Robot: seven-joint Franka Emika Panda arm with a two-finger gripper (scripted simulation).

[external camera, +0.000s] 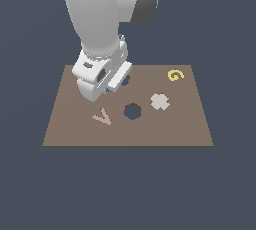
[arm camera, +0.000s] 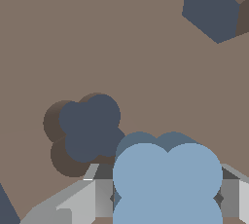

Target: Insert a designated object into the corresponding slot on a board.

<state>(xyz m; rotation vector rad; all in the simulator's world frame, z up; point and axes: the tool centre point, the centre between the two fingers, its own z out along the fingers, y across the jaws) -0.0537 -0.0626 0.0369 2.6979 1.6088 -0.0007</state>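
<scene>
In the wrist view the designated object [arm camera: 168, 177], a light-blue flat piece with four rounded lobes, sits between my grey fingers [arm camera: 99, 196], and my gripper [arm camera: 168, 199] is shut on it. The slot [arm camera: 87, 128], a dark lobed cut-out in the brown board [arm camera: 97, 33], lies just beside the piece and is only slightly overlapped by it. In the exterior view my gripper [external camera: 116, 83] hangs low over the back middle of the board [external camera: 75, 129]. The hand mostly hides the slot [external camera: 125, 79] there.
A dark hexagonal hole [external camera: 132, 111] [arm camera: 212, 11] lies in the board's middle. A pale grey cross piece [external camera: 159, 102] sits to its right in the exterior view. A tan V [external camera: 102, 118] and a yellow G [external camera: 175, 75] also lie on the board.
</scene>
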